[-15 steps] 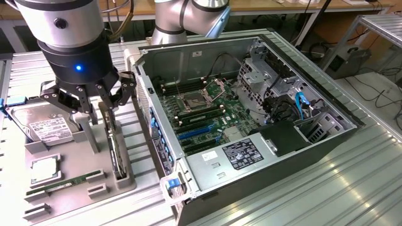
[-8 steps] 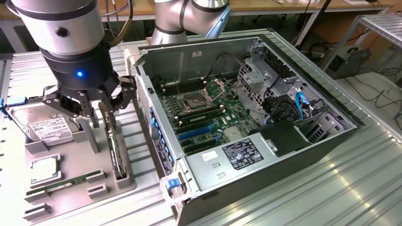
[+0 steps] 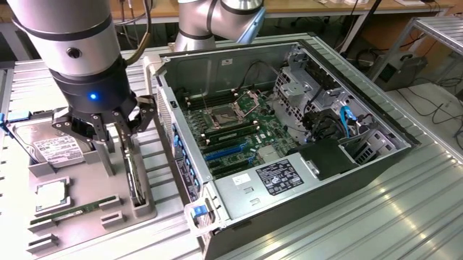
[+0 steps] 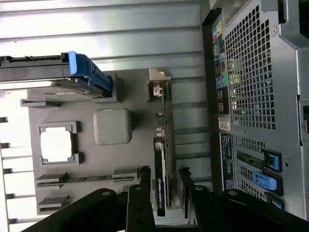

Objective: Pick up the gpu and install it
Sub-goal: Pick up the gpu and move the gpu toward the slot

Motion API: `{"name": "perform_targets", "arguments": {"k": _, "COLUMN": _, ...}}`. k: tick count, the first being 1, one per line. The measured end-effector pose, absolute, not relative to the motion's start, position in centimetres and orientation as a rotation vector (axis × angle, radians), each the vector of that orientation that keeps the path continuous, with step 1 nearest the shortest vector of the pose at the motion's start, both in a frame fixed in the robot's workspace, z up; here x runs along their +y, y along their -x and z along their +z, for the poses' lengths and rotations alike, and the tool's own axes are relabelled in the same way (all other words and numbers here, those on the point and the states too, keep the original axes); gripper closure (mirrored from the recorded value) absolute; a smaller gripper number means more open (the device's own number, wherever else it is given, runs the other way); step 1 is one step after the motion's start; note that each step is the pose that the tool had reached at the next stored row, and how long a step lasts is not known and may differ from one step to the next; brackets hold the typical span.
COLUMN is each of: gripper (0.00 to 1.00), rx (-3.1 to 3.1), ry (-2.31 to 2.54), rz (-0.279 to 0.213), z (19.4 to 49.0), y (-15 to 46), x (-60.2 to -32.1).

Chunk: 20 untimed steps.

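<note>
1. Exterior view: the gripper is hanging low over the grey holder tray. The tray is lying on the slatted metal table, at the exterior view's left of the open computer case.
2. Exterior view: the gpu is standing on its long edge in a slot along the tray's side nearest the case, just under the fingers. The hard drive and the memory stick are sitting in other places on the same tray, apart from the card.
3. Exterior view: the motherboard is lying exposed inside the case with the card not yet in it. I am judging the pick-up as not yet made.
4. Wrist view: the gpu is showing edge-on, a thin dark strip, with its silver bracket at the end away from the gripper.
5. Wrist view: the gripper is standing about half open, with one finger on each side of the card. A narrow gap is showing at either face, so it is gripping nothing.
6. Wrist view, as a judgement: the card is likely light and stiff but fragile, with smooth faces that may slip.
   - The safest hold is probably across its two flat faces near the free long edge.
   - That hold is keeping off the contact edge seated in the slot.
   - A modest squeeze should be enough.
</note>
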<state>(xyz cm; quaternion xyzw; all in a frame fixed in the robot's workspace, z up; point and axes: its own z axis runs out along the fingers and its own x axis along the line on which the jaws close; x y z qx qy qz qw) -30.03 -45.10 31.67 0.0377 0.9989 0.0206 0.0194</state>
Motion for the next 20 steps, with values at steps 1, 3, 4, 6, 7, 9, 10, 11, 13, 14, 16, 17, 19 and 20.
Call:
{"name": "perform_targets", "arguments": {"k": 1, "gripper": 0.64, "rx": 3.1, "ry": -0.117, "rz": 0.064, "z": 31.3, "y": 30.0, "x": -45.1}}
{"name": "perform_targets", "arguments": {"k": 3, "gripper": 0.64, "rx": 3.1, "ry": -0.117, "rz": 0.064, "z": 30.9, "y": 30.0, "x": -45.1}}
{"name": "perform_targets", "arguments": {"k": 4, "gripper": 0.64, "rx": 3.1, "ry": -0.117, "rz": 0.064, "z": 30.7, "y": 30.0, "x": -45.1}}
{"name": "perform_targets", "arguments": {"k": 6, "gripper": 0.64, "rx": 3.1, "ry": -0.117, "rz": 0.064, "z": 30.3, "y": 30.0, "x": -45.1}}
{"name": "perform_targets", "arguments": {"k": 7, "gripper": 0.64, "rx": 3.1, "ry": -0.117, "rz": 0.064, "z": 30.1, "y": 30.1, "x": -45.1}}
{"name": "perform_targets", "arguments": {"k": 9, "gripper": 0.64, "rx": 3.1, "ry": -0.117, "rz": 0.064, "z": 29.9, "y": 30.1, "x": -45.1}}
{"name": "perform_targets", "arguments": {"k": 10, "gripper": 0.64, "rx": 3.1, "ry": -0.117, "rz": 0.064, "z": 28.0, "y": 30.0, "x": -45.1}}
{"name": "perform_targets", "arguments": {"k": 11, "gripper": 0.64, "rx": 3.1, "ry": -0.117, "rz": 0.064, "z": 27.8, "y": 30.0, "x": -45.1}}
{"name": "perform_targets", "arguments": {"k": 13, "gripper": 0.64, "rx": 3.1, "ry": -0.117, "rz": 0.064, "z": 27.5, "y": 30.0, "x": -45.1}}
{"name": "perform_targets", "arguments": {"k": 14, "gripper": 0.64, "rx": 3.1, "ry": -0.117, "rz": 0.064, "z": 27.3, "y": 30.0, "x": -45.1}}
{"name": "perform_targets", "arguments": {"k": 16, "gripper": 0.64, "rx": 3.1, "ry": -0.117, "rz": 0.064, "z": 26.9, "y": 30.0, "x": -45.1}}
{"name": "perform_targets", "arguments": {"k": 17, "gripper": 0.64, "rx": 3.1, "ry": -0.117, "rz": 0.064, "z": 26.7, "y": 30.0, "x": -45.1}}
{"name": "perform_targets", "arguments": {"k": 19, "gripper": 0.64, "rx": 3.1, "ry": -0.117, "rz": 0.064, "z": 26.4, "y": 30.0, "x": -45.1}}
{"name": "perform_targets", "arguments": {"k": 20, "gripper": 0.64, "rx": 3.1, "ry": -0.117, "rz": 0.064, "z": 26.2, "y": 30.0, "x": -45.1}}
